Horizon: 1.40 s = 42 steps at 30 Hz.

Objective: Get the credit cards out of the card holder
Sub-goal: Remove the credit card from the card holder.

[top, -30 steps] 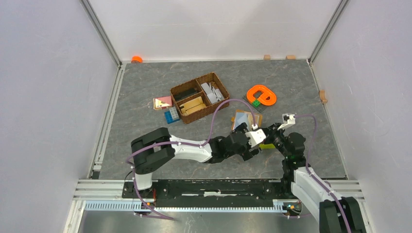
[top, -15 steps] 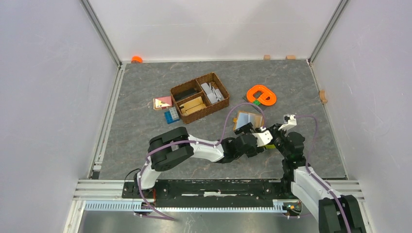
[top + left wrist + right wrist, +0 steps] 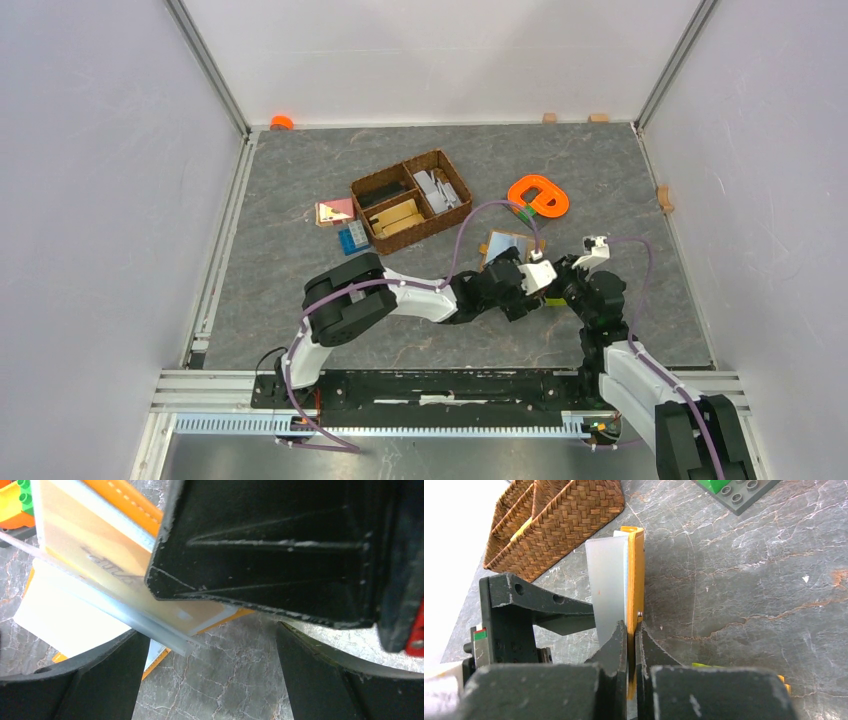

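White walls close in a grey marbled desk [image 3: 600,170]. On it, our right tool [image 3: 633,630] is pinched tight on the orange edge of the card holder [image 3: 638,565], which stands on edge, its stitched orange cover to one side and a pale panel [image 3: 606,585] to the other. We cannot tell whether that panel is a card or the lining.

Our left tool [image 3: 212,680] has its fingers spread wide and grips nothing. A clear plastic sleeve [image 3: 100,565] with blurred print slants just past them, and a big black body [image 3: 280,550], too close to read, fills the upper part of that wrist view.

From above, both tools [image 3: 540,285] meet near the middle right of the desk and cover the holder's lower part; only its tan and blue inside [image 3: 505,245] shows. A yellow-green thing [image 3: 548,301] lies half hidden beneath them.

Farther out are the brown wicker basket [image 3: 410,200], a blue brick [image 3: 352,238] just beside it, and the orange plastic ring [image 3: 538,195].
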Motion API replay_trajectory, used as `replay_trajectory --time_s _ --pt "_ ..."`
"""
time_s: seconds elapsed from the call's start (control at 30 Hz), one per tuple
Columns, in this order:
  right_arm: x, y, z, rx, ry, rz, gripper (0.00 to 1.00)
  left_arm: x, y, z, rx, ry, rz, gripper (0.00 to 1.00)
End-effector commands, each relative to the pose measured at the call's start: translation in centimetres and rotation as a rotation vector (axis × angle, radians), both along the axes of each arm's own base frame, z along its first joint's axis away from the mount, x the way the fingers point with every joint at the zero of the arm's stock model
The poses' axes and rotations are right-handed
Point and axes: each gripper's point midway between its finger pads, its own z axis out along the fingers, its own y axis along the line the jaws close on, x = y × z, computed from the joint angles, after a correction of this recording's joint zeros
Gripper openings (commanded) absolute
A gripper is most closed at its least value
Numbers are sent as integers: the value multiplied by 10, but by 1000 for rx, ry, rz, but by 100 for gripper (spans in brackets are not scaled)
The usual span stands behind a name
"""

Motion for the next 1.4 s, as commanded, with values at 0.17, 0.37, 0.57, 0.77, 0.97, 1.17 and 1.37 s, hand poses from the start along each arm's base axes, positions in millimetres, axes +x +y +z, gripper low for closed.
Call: replay_trajectory --time_s 0.17,0.37,0.57,0.77,0.97,1.17,1.37 --pt "-6 9 9 17 -63 59 0 -1 -12 14 -128 114 80 100" --pt "-6 7 6 11 -58 51 0 -5 -11 28 -201 131 181 100" --pt "-7 9 10 17 -70 63 0 -4 -16 25 -178 116 173 100" --pt "-6 8 10 11 -69 56 0 -7 -25 15 -40 36 229 100" --pt "-5 7 12 6 -77 58 0 -28 -33 28 61 -307 317 100" --pt "-4 3 16 -9 -94 41 0 -23 -26 34 -15 -209 271 100" --pt "-3 1 16 -17 -95 30 0 -14 -13 50 -74 -245 240 100"
